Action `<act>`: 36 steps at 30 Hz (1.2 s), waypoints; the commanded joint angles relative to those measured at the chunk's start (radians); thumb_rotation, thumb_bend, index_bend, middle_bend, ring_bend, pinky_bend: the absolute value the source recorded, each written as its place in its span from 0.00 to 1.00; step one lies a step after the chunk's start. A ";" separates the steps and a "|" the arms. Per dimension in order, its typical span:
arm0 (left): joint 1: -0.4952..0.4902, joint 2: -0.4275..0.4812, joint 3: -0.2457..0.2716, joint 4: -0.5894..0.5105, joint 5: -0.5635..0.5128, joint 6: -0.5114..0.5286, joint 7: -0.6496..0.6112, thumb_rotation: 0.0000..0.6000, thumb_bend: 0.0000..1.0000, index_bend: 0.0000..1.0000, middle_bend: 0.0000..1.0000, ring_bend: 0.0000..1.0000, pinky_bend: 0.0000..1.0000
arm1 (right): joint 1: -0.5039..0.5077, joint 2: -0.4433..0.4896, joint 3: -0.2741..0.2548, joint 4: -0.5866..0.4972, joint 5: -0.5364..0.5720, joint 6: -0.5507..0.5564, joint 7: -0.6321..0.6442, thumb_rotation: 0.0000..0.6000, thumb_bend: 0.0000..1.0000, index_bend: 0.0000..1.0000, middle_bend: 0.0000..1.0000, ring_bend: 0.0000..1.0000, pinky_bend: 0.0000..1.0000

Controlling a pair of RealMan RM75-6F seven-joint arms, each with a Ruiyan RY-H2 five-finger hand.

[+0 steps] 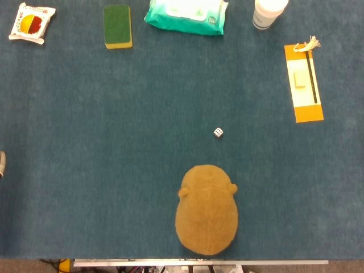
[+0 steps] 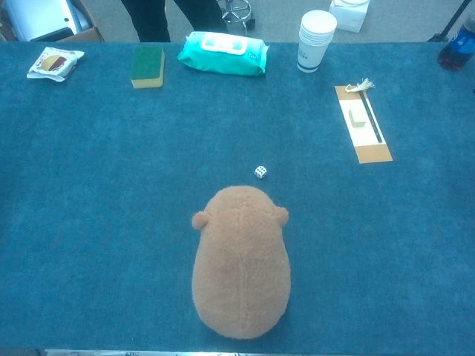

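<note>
A brown plush toy (image 1: 206, 210) (image 2: 241, 263) lies face down at the near middle of the blue table, its head pointing away from me. Just beyond it sits a small white die (image 1: 218, 132) (image 2: 260, 172). At the left edge of the head view a pale grey sliver (image 1: 1, 164) pokes in. It may be a tip of my left hand, and too little shows to tell how the hand is set. It touches nothing, and the chest view does not show it. My right hand appears in neither view.
Along the far edge lie a snack packet (image 1: 32, 22) (image 2: 54, 62), a green-yellow sponge (image 1: 118, 26) (image 2: 148, 67), a teal wet-wipes pack (image 1: 186, 15) (image 2: 222, 53) and stacked paper cups (image 1: 268, 12) (image 2: 315, 41). An orange card (image 1: 303, 82) (image 2: 363, 133) with a stick lies at the right.
</note>
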 commanded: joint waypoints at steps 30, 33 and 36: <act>0.019 0.019 0.014 -0.033 -0.002 -0.006 -0.017 1.00 0.43 0.32 0.22 0.16 0.42 | 0.084 0.030 -0.009 -0.024 -0.009 -0.109 -0.016 1.00 0.69 0.55 0.29 0.15 0.36; 0.018 0.019 0.014 -0.036 0.003 -0.006 -0.013 1.00 0.43 0.32 0.22 0.16 0.42 | 0.112 0.038 0.001 -0.052 -0.027 -0.123 -0.040 1.00 0.70 0.53 0.29 0.15 0.36; 0.019 0.018 0.015 -0.036 0.009 -0.001 -0.014 1.00 0.43 0.32 0.23 0.17 0.42 | 0.146 0.049 0.014 -0.084 -0.035 -0.152 -0.083 1.00 0.81 0.52 0.33 0.19 0.44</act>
